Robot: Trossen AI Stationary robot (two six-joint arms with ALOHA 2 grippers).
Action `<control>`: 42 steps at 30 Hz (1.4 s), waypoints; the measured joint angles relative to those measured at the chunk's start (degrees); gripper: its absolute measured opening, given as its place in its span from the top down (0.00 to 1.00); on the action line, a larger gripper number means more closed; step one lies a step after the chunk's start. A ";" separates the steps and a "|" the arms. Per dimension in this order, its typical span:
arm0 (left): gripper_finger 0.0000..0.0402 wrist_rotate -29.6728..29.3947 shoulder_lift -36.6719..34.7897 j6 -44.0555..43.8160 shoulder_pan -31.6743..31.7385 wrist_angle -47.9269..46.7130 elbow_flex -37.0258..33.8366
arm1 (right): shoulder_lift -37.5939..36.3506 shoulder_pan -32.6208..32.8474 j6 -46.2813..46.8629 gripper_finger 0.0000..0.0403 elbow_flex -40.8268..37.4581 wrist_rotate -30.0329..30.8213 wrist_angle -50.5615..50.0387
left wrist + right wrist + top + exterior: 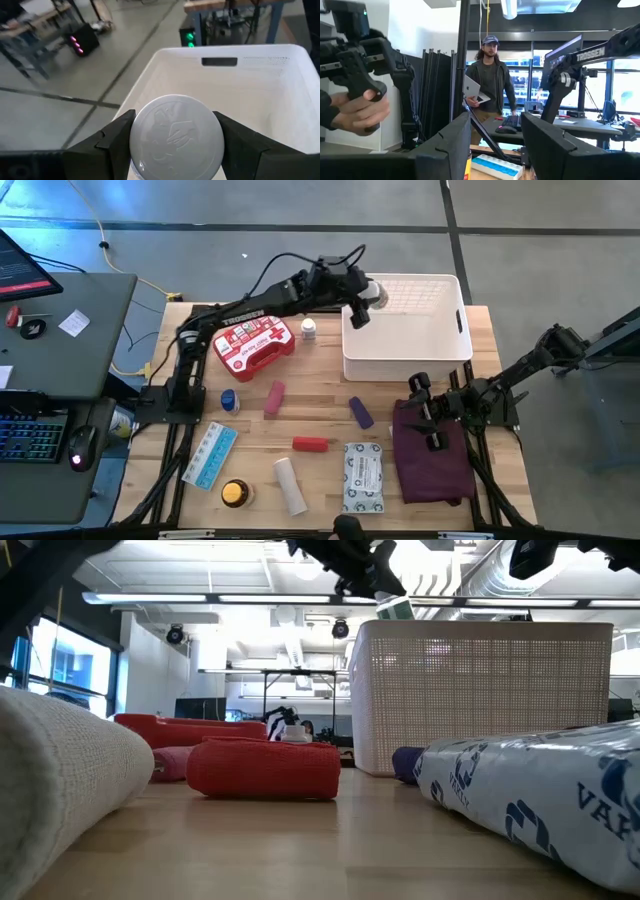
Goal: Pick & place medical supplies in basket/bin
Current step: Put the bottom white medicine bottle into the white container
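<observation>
My high cam looks straight down on the whole surface (320, 405). Low cam sits at surface level, facing the room, close behind the supplies; both share the basket (480, 690). Left wrist cam looks down into it, close. Right wrist cam faces level across the room.

Bright overhead lighting; partly overexposed background.
</observation>
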 joint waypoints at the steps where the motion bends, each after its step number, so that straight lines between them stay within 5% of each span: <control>1: 0.34 0.36 1.30 -0.02 0.31 -3.72 3.10 | 0.00 0.00 -0.02 0.58 0.00 -0.02 0.02; 5: 0.34 0.51 5.80 0.28 1.39 -14.62 12.11 | 0.00 -0.02 -0.42 0.58 0.00 0.00 -0.26; 9: 0.34 0.67 7.20 1.52 2.16 -15.34 11.15 | 0.00 -0.02 -2.68 0.58 0.00 1.40 -1.07; 21: 0.34 0.61 9.61 5.31 3.00 -17.26 10.89 | -0.05 -0.15 -22.98 0.58 5.56 30.16 -2.05; 26: 0.34 1.63 9.80 5.49 3.89 -16.72 10.93 | -1.40 -3.69 -33.96 0.58 18.63 39.87 -20.99; 31: 0.34 3.50 12.35 4.89 4.65 -17.48 10.87 | -1.16 -11.37 -22.92 0.58 37.13 37.10 -59.42; 34: 0.32 3.84 13.18 4.44 5.17 -17.66 10.89 | -0.46 -15.85 -15.35 0.58 46.03 33.00 -74.11; 42: 0.33 4.09 14.85 4.44 5.26 -18.07 11.01 | -0.62 -23.83 -11.84 0.59 54.55 23.18 -82.47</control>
